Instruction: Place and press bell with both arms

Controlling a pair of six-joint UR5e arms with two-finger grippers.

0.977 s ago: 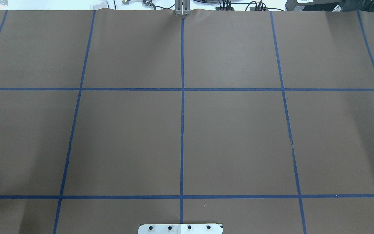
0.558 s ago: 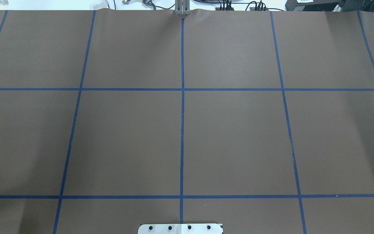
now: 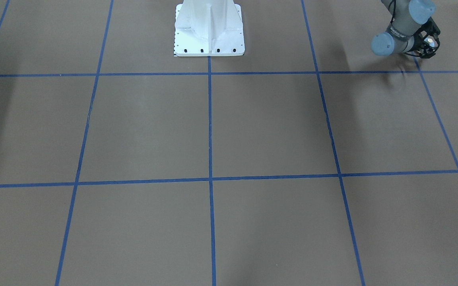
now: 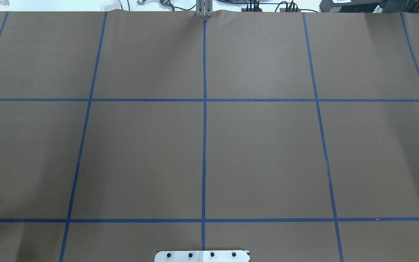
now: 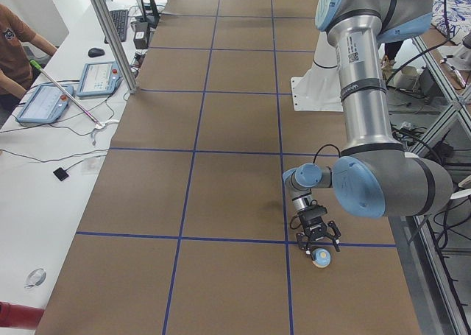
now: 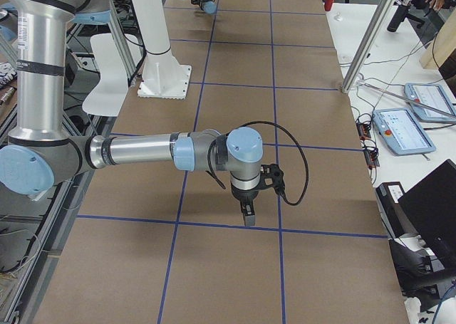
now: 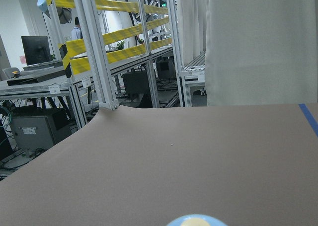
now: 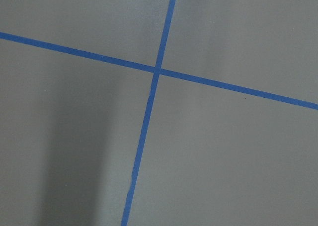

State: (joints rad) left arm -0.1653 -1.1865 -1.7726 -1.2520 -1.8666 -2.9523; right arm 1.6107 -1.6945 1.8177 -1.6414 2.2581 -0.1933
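Of the grippers' fingers (image 6: 247,214), the left one's are open. Across the brown taped surface (image 4: 267,153), the left arm (image 5: 362,110), its sticker (image 5: 352,55) and lettering (image 5: 360,88) too small to read, has the left gripper (image 5: 319,245) astride the bell (image 5: 321,257) at the robot-side left end; the right gripper (image 6: 247,223) hangs by a tape crossing (image 8: 157,69). The left is not clenched; whether the right is clenched or slack, I cannot tell.

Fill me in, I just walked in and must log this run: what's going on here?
The left gripper sits low, right over the small blue bell, at the table's left end on the robot's side. It does not grip the bell. The right gripper hangs pointing down near a blue tape line, far from the bell, so nothing presses it.
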